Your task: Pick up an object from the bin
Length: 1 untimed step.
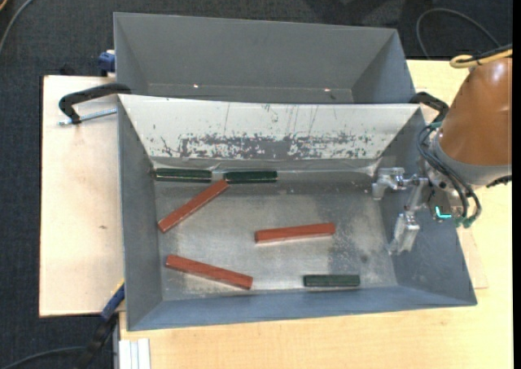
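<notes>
My gripper (396,211) hangs by the bin's right wall, its two metal fingers apart and nothing between them. The nearest things lie to its left on the bin floor. A red-brown flat bar (295,233) rests near the middle, almost level. A short dark green bar (331,281) lies by the front wall, below and left of the gripper. Neither touches the fingers.
Two more red-brown bars lie on the left: one slanted (193,205), one near the front left (209,272). Two dark green bars (183,173) (251,176) lie end to end along the back wall. The arm comes in over the right rim.
</notes>
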{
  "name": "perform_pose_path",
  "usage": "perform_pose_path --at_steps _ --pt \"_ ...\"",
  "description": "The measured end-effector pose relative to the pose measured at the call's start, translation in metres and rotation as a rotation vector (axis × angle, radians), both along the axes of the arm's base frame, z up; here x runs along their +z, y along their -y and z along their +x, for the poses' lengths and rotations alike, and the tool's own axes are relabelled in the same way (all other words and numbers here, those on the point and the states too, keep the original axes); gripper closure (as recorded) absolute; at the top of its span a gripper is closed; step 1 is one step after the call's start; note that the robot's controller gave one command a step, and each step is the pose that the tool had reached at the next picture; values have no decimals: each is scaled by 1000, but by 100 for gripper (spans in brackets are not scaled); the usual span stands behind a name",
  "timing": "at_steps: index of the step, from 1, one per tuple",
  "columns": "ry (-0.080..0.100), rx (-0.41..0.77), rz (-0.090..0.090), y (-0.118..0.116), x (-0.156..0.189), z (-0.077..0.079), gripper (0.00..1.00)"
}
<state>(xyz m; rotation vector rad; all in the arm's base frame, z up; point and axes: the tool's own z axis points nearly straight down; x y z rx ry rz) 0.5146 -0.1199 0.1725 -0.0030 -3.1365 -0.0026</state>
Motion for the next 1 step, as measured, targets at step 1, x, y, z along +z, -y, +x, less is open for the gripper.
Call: perform_pose_path --at_steps 1 --pt "2 183 4 -102 -105 32 0"
